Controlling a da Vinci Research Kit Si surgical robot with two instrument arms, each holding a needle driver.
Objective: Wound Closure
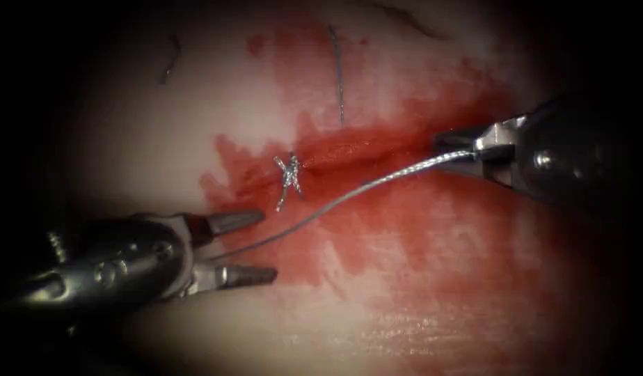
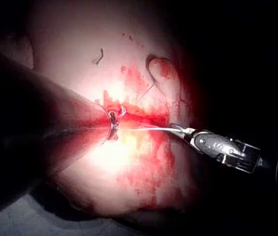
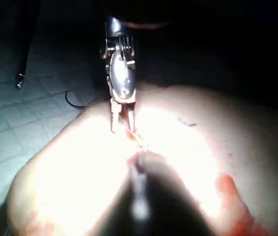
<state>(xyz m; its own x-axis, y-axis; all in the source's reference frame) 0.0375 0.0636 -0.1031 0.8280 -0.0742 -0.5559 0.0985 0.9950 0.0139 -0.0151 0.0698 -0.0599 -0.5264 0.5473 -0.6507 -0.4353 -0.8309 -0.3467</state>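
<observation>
Nearest, at the lower left of the endoscope view: left tool [image 1: 260, 247], jaws spread wide, one above the other, gripping nothing. Resting just over pale tissue [image 1: 161, 139] on the left side of the cut.

Running between those open jaws: a strand of grey thread [image 1: 349, 196], drawn in a shallow curve from the jaws' hinge up and to the right across the red-stained surface. Near end hidden between the jaws; impossible to tell whether touching either jaw.

Just beyond the left tool's upper jaw: a shiny knot [image 1: 289, 178] with two short tails crossing like an X, sitting on the left end of the cut [image 1: 363, 150]. Cut itself a dark red slit slanting up towards the right, lying just above the thread. Red fluid [image 1: 419, 230] spread widely around and below it.

At the right end of the cut: right tool [image 1: 455, 152], entering from the right, jaws clamped shut on the far end of the thread. Same grip seen in the left wrist view [image 2: 178, 130], thread stretched level from the tip.

Farthest back: a loose piece of thread [image 1: 339, 76] lying upright on the tissue above the cut, and another short piece [image 1: 170, 61] well to its left.

In the right wrist view: left tool [image 3: 123, 120] with jaws parted over bright tissue; a thin dark curve [image 3: 71, 102] just beside the tissue's edge, impossible to tell whether the needle.
</observation>
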